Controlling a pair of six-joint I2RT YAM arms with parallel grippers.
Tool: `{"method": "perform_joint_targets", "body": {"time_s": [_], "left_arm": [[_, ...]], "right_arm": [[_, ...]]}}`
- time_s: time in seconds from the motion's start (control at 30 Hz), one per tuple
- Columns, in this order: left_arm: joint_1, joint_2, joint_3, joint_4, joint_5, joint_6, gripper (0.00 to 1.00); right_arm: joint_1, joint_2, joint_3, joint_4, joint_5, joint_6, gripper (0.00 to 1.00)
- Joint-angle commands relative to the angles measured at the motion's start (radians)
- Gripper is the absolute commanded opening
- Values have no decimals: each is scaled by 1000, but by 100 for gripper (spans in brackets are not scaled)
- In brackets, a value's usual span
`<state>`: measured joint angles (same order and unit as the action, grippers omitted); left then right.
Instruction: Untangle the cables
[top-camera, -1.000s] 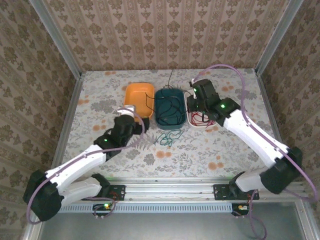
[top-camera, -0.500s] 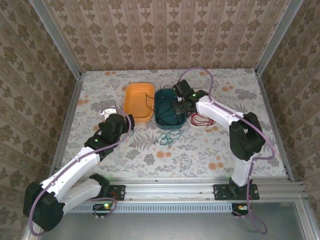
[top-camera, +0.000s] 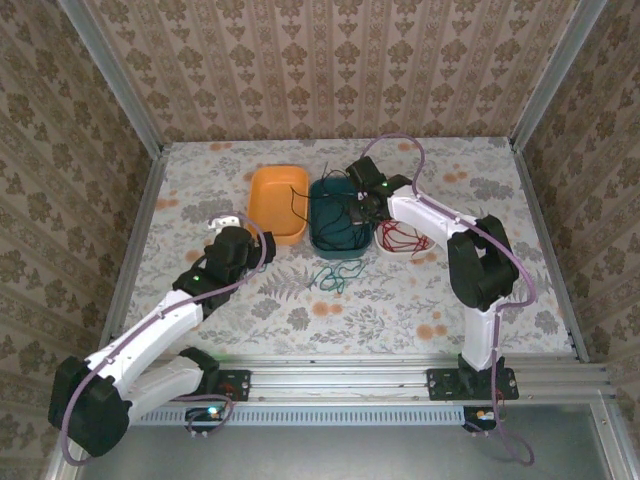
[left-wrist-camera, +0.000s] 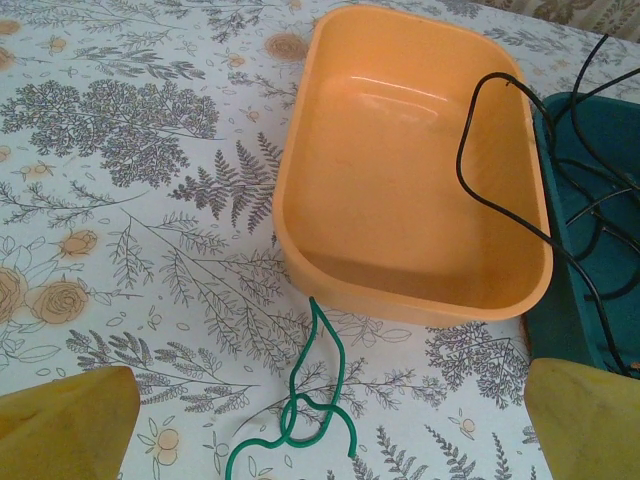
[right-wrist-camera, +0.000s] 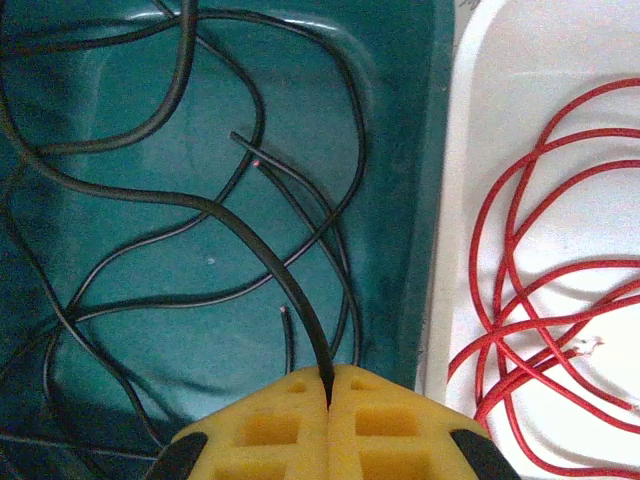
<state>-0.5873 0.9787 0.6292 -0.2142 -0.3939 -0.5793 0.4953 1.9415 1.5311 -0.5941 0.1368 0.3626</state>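
Note:
Several black cables (right-wrist-camera: 250, 245) lie looped in the teal bin (right-wrist-camera: 430, 150). My right gripper (right-wrist-camera: 328, 385) is shut on one black cable, which rises from the bin into its yellow pads; from above it hovers over the bin's right side (top-camera: 358, 205). Red cables (right-wrist-camera: 520, 300) are coiled in the white tray (right-wrist-camera: 470, 80) to the right. A green cable (left-wrist-camera: 330, 370) lies knotted on the table in front of the orange bin (left-wrist-camera: 300, 130). My left gripper (left-wrist-camera: 325, 430) stands open above the green cable, holding nothing.
The orange bin (top-camera: 262, 190), teal bin (top-camera: 318, 240) and white tray (top-camera: 385, 245) stand side by side at mid-table. One black cable (left-wrist-camera: 480, 150) arches over the orange bin's right rim. Green cable (top-camera: 335, 275) lies on the floral cloth in front of the teal bin.
My right gripper has come down and slightly left over the teal bin, staying shut. My left gripper has drawn left, away from the orange bin, still open.

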Motion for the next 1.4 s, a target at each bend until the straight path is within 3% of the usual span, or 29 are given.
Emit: {"method": "perform_joint_targets", "body": {"time_s": [0.0,0.43,0.73,1.17,1.37], "left_arm": [[4,16,33,9,17,27,100],[-8,65,60,10,27,42,98],[-25,87,69,17,30,40,97],[-39,92,91,-6,32,57,97],[-20,114,126,-14,59,54,97]], "right_arm": [[10,-71,-43,-46,-55,-42,0],[24,-103,-50,-167,-98,-137,0],[20,-83,-23,-189,48,-95,0],[35,75,187,-278,303,-79,0],[77,101,197,-302,307,-130,0]]}}
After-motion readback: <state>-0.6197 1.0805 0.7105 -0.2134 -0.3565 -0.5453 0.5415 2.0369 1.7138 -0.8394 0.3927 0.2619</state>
